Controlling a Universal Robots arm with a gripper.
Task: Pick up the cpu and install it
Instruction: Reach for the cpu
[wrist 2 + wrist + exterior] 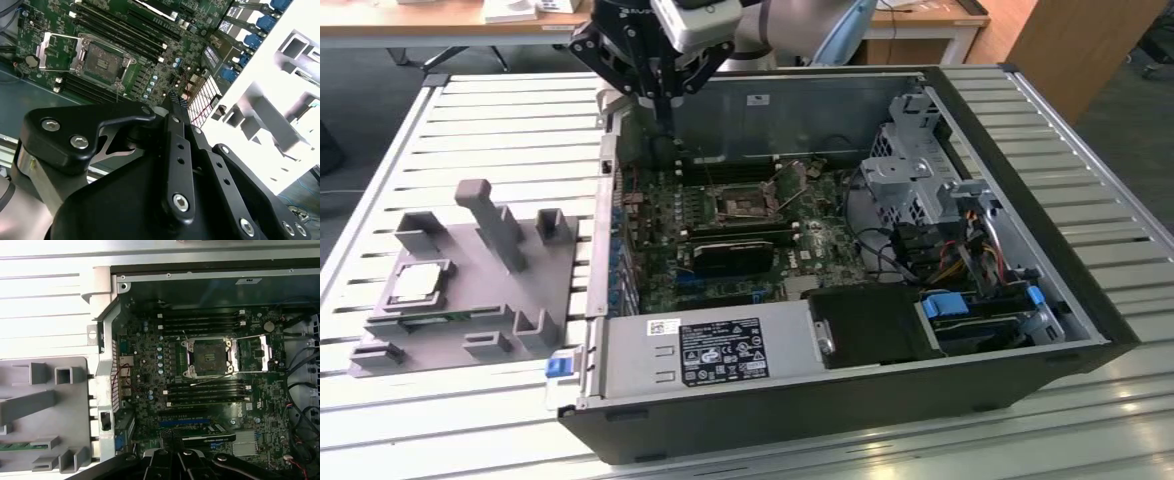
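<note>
- The slatted table (480, 130) holds everything, and the big open computer case (854, 410) lies flat on it, so the inside faces up and is easy to reach.
- The grey tray (554, 275) sits just beside the case, on the exterior view's left. It is close by, so I think it is there to keep parts handy.
- The green board (821, 245) lies flat on the floor of the case.
- The gripper (662, 98) hangs above the case, over the board, between the socket and the wall nearest the tray. It points down at the board and touches nothing.
- Its fingers (176, 145) look pressed together with nothing between them. I am not fully sure, because the second wrist view sees them from behind.
- The socket (209, 357) is near the middle of the board inside the case. Its metal cover is flipped open and the square hole is bare, so it is ready for a chip.
- The cpu (420, 283) is outside the case. It lies flat on the tray, shiny side up, at the end far from the case. Nobody has picked it up yet.
</note>
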